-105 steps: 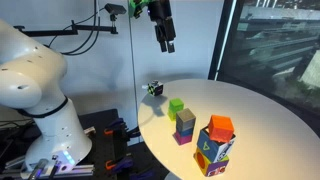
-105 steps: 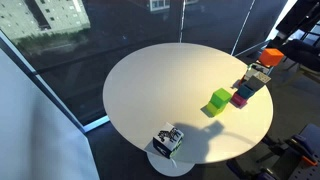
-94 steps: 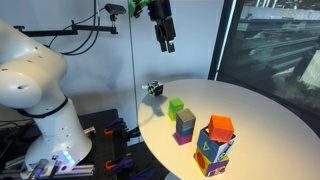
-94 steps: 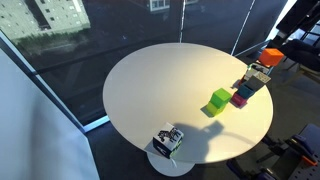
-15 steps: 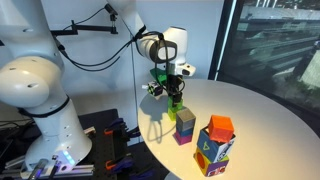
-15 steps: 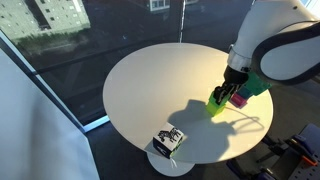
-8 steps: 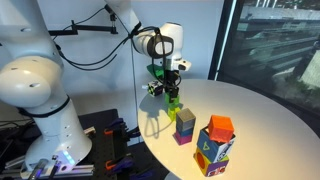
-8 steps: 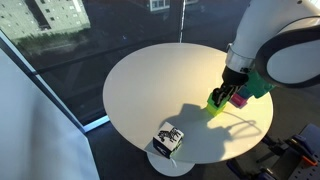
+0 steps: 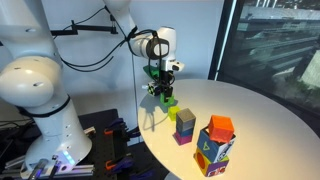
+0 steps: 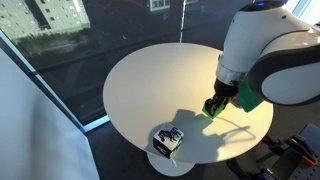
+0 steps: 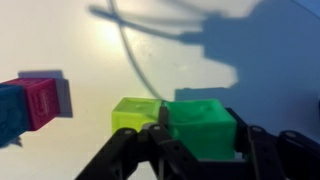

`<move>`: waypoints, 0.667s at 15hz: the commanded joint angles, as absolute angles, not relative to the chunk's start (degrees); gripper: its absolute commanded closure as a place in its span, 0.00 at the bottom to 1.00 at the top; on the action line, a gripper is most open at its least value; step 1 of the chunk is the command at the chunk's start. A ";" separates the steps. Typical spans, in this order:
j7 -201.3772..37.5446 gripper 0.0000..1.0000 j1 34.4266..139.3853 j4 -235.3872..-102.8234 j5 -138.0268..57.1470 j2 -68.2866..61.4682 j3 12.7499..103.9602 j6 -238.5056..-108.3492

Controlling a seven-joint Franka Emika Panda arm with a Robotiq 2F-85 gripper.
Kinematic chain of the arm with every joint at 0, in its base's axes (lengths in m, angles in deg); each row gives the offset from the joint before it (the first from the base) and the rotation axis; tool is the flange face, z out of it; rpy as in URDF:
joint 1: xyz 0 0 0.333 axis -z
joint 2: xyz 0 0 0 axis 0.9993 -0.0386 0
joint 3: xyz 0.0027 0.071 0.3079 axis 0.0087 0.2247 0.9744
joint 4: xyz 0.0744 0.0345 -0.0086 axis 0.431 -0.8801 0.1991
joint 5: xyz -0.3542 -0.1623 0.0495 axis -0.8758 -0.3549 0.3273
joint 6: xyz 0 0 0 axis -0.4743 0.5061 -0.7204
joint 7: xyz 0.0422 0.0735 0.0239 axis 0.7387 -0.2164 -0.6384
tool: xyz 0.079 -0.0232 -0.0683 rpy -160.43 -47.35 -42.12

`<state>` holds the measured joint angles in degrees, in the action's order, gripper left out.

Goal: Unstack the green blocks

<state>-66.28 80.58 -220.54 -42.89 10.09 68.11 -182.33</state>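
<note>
Darker green, one block [image 11: 200, 118] is clamped in the gripper [image 11: 198, 138]; the other green block [image 11: 135, 113] lies at its nine o'clock, just beside. Lowering here risks clipping it, shoving it toward the magenta cube [image 11: 42, 100].

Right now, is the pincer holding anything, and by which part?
Yes: the pincer grips one green block by two opposite side faces; the second green block sits free beside it in the wrist view.
</note>
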 commanded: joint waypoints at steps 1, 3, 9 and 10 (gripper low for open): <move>-62.71 0.69 79.86 -218.78 -45.94 7.69 68.01 -182.94; -63.45 0.69 79.79 -218.44 -45.88 6.40 67.74 -183.98; -65.92 0.03 79.92 -217.91 -43.15 4.72 67.51 -184.56; -65.44 0.00 79.85 -217.92 -43.19 5.17 67.42 -184.03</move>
<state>-64.62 79.97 -218.85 -44.37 4.94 67.86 -184.68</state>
